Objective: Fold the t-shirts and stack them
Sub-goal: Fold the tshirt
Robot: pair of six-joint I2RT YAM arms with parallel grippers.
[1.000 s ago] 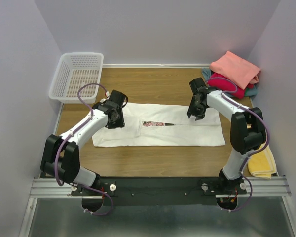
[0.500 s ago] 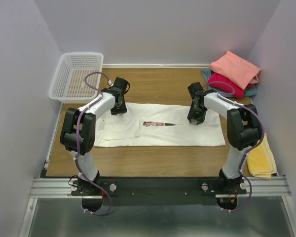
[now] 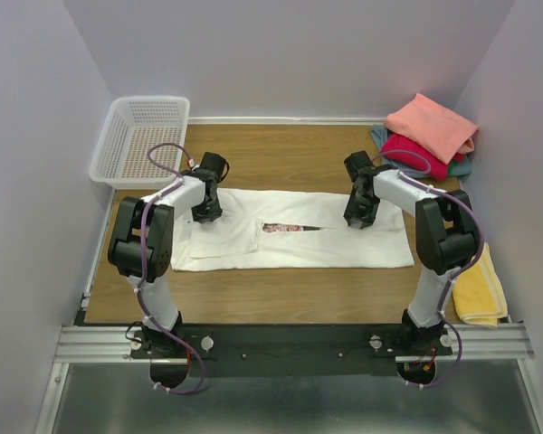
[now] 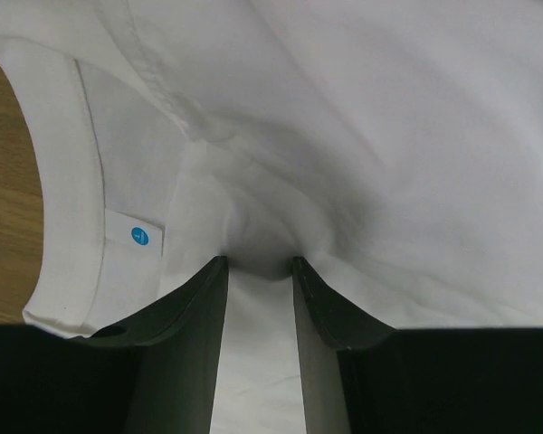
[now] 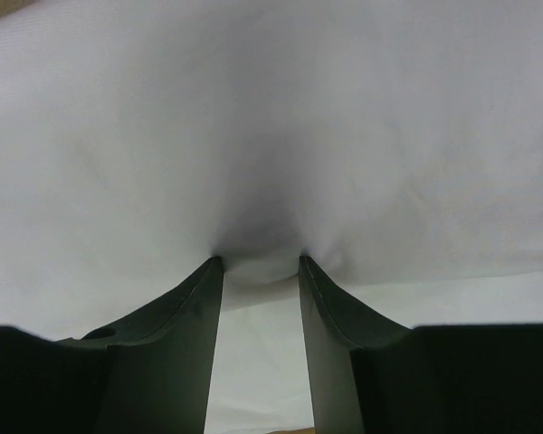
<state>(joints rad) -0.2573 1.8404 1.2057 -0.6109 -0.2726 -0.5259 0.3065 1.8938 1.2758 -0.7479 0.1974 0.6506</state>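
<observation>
1. One yellow cloth (image 3: 480,294) lies at the near right corner of the table (image 3: 281,158), behind the right gripper (image 3: 357,217) toward that arm's base.
2. Two grippers press down on one white t-shirt (image 3: 290,244). The left gripper (image 3: 206,212) and the right one are each half closed on a pucker of its cloth, which bunches between the fingertips.
3. The only label is a small white tag (image 4: 143,237), just left of the left gripper's tips and inside the collar (image 4: 68,181). It bears a blue dot whose character is too small to read.
4. The shirt lies spread between and around both grippers. A slit midway between them shows its floral print (image 3: 285,227). Bare wood runs along its near edge and shows left of the collar.
5. Beyond both grippers, open wood reaches the back wall.
6. Far right of the right gripper is one stack of three folded shirts: salmon-pink t-shirt (image 3: 432,127) on top, crimson t-shirt (image 3: 416,154) under it, and grey-blue t-shirt (image 3: 377,136) lowest.
7. One white mesh basket (image 3: 106,145) sits at the far left corner, beyond the left gripper. That makes four shirts in all.
</observation>
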